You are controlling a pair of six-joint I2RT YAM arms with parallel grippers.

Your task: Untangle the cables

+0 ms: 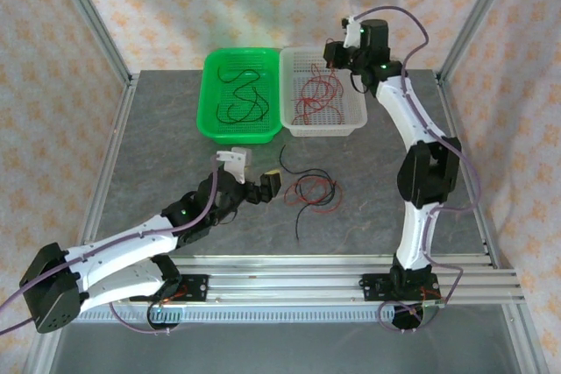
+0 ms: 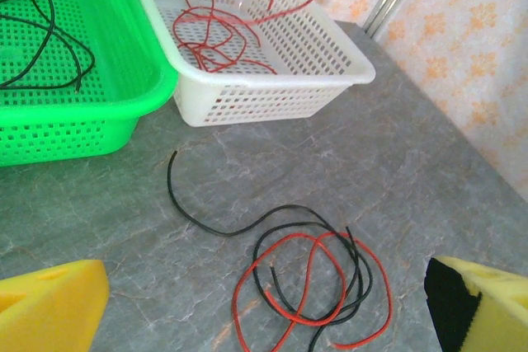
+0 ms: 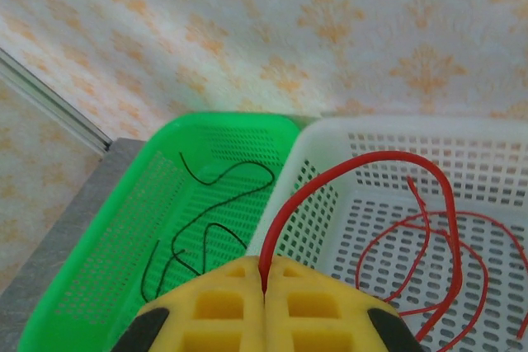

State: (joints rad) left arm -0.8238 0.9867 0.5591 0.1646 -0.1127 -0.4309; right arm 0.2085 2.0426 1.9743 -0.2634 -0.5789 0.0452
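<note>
A tangle of red and black cables (image 2: 307,282) lay on the grey surface (image 2: 396,171), just ahead of the left hand (image 1: 267,186), its fingers spread wide. The right hand (image 3: 266,286), pinched shut on a red cable (image 3: 346,166), hung over the white basket (image 1: 351,120). Light, limp and springy, the cables looked best pinched at a free end.
</note>
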